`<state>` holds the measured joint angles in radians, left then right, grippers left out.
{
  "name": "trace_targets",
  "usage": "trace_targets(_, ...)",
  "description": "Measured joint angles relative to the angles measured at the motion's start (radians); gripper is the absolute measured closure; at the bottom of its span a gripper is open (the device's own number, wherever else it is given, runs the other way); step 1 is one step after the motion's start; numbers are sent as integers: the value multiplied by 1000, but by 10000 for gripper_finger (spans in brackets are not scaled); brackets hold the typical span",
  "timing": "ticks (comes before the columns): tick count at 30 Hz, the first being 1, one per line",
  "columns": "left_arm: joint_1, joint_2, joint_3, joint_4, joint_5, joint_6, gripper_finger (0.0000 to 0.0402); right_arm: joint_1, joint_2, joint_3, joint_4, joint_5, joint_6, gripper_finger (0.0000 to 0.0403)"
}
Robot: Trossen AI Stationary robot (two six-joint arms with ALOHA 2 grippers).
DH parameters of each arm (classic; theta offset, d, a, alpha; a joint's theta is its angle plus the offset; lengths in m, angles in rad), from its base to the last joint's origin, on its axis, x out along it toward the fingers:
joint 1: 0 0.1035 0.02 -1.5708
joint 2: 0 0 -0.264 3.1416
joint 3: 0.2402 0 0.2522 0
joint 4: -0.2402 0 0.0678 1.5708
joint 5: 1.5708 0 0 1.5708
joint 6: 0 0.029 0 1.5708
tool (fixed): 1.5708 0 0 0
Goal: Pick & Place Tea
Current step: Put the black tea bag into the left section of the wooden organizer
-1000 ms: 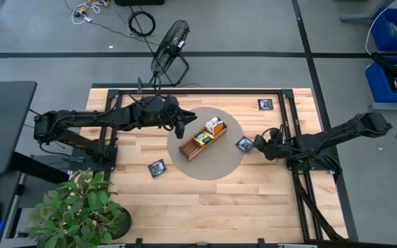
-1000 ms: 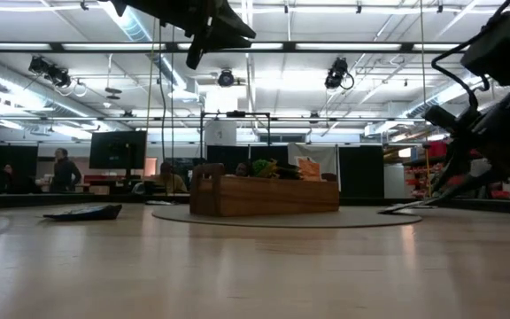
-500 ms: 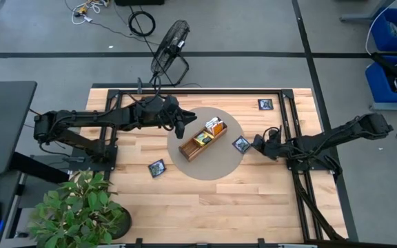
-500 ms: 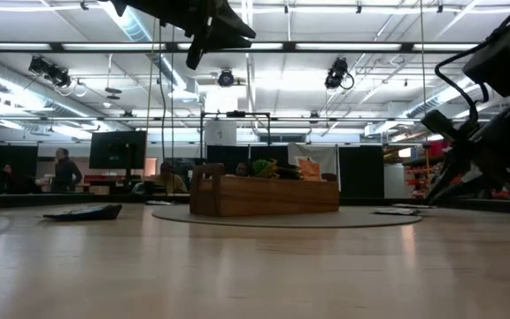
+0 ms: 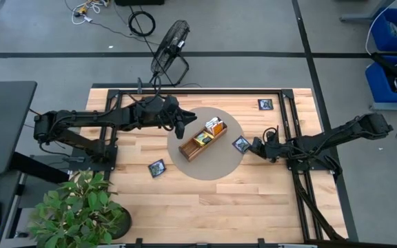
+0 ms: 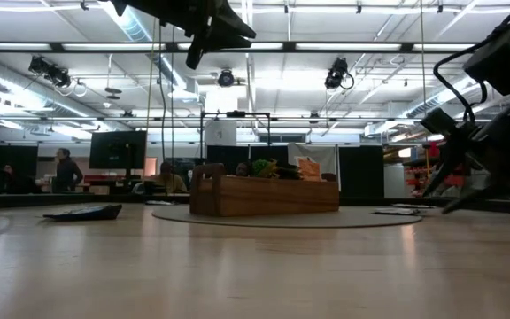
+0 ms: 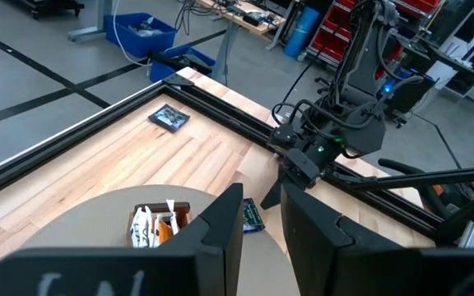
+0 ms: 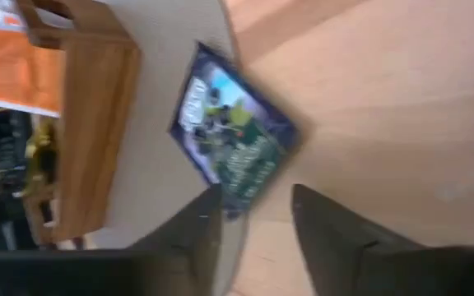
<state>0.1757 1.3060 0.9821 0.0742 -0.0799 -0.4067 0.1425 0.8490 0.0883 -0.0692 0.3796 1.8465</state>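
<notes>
On the worktop (image 5: 253, 200), one navy tea packet (image 5: 157, 168) lies at 8 o'clock from the tray (image 5: 188, 148). The left tool (image 5: 181, 127), narrowly parted and empty, hovers at the tray's 10 o'clock. Another navy packet (image 5: 241, 145) lies at 3 o'clock; the right tool (image 5: 256, 147) stands just beside it, fingers apart, holding nothing.

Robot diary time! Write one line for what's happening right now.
right gripper: open, just short of navy tea packet at mat edge | left gripper: waiting above tray

tea packet (image 8: 233, 148): dark navy, green print | tray (image 8: 97, 131): brown wood | mat (image 5: 229, 165): grey
</notes>
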Motion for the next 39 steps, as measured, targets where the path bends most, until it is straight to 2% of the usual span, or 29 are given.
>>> trace_targets(3,0,0,0,0,0,0,312,0,0,0,-21,5,45,191)
trace_targets(6,0,0,0,0,0,1,312,-4,-1,2,-38,52,115,146)
trace_targets(9,0,0,0,-1,3,12,312,-26,0,2,-54,65,129,127)
trace_targets(12,0,0,0,-3,18,31,312,-57,12,4,-52,53,110,128)
trace_targets(21,1,0,0,-11,25,33,312,-152,76,2,45,-4,6,166)
trace_targets(30,2,0,0,-13,26,36,312,-189,163,0,170,-78,-46,217)
trace_targets(35,2,0,0,-15,26,36,312,-189,179,0,190,-131,-91,263)
trace_targets(39,2,0,0,-29,26,36,312,-187,180,0,213,-175,-112,324)
